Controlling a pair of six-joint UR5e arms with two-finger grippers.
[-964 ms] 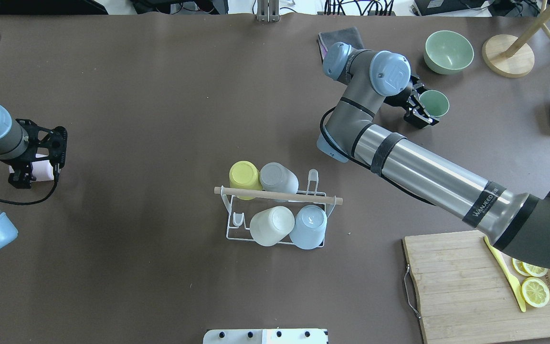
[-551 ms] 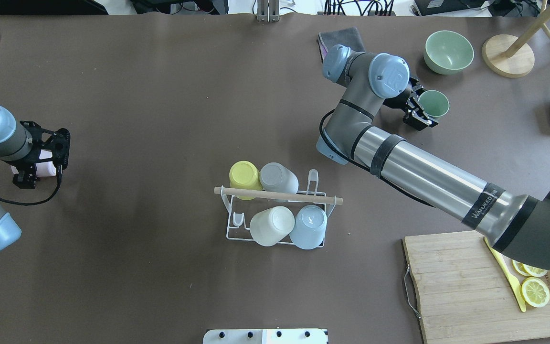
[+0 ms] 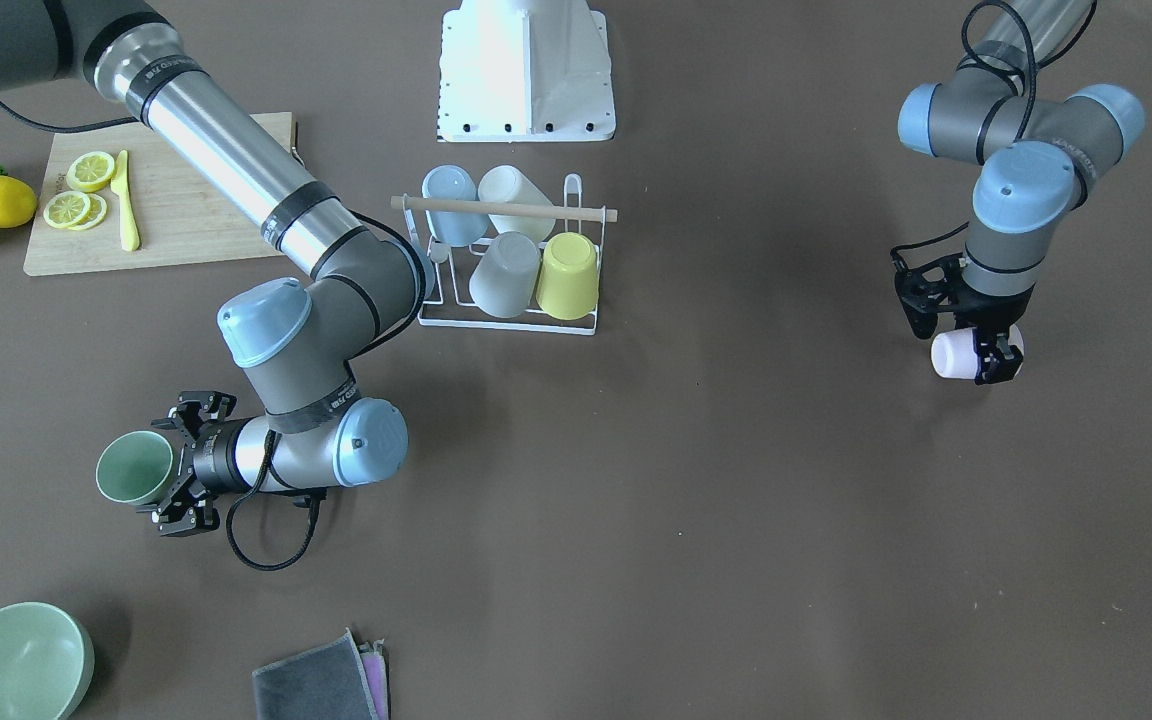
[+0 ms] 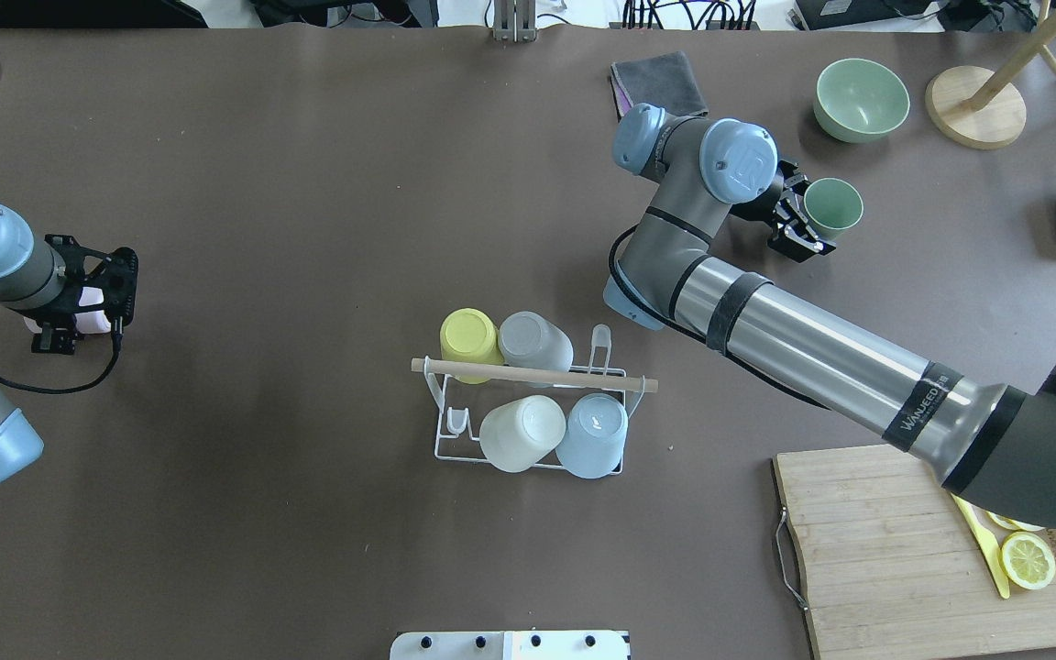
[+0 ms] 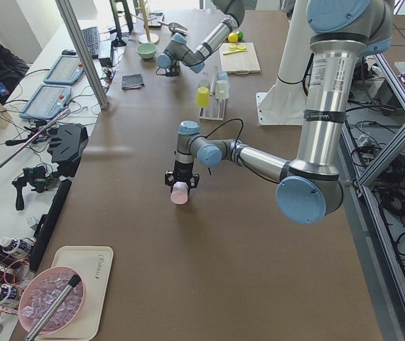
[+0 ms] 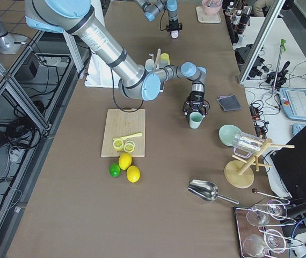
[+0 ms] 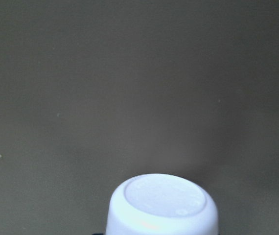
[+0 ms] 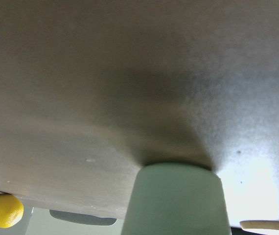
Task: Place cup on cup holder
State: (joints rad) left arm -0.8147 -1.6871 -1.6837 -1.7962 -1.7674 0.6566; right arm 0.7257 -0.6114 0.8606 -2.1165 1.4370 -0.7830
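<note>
My right fingers [image 4: 801, 223] are open around the green cup [image 4: 832, 203] near the desk's far right edge, left fingers [image 3: 976, 350] pinch a pink cup [image 3: 954, 354], both bound for the cup holder [image 4: 533, 403].

Even, bright overhead light; soft shadows on the table [image 4: 308, 183]; wrist views look blurred, perhaps too close.

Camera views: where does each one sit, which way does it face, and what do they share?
Front-facing: across the table, facing the robot; both arms, white wire cup holder with wooden rod.
Overhead: behind the robot, looking down; both arms.
Exterior left: table's end; near left gripper with pale pink cup.
Exterior right: opposite end; right gripper with green cup.
Left wrist: pink cup's base, no gripper.
Right wrist: green cup's side, no gripper.
Shared: all four exterior views show the holder.
</note>
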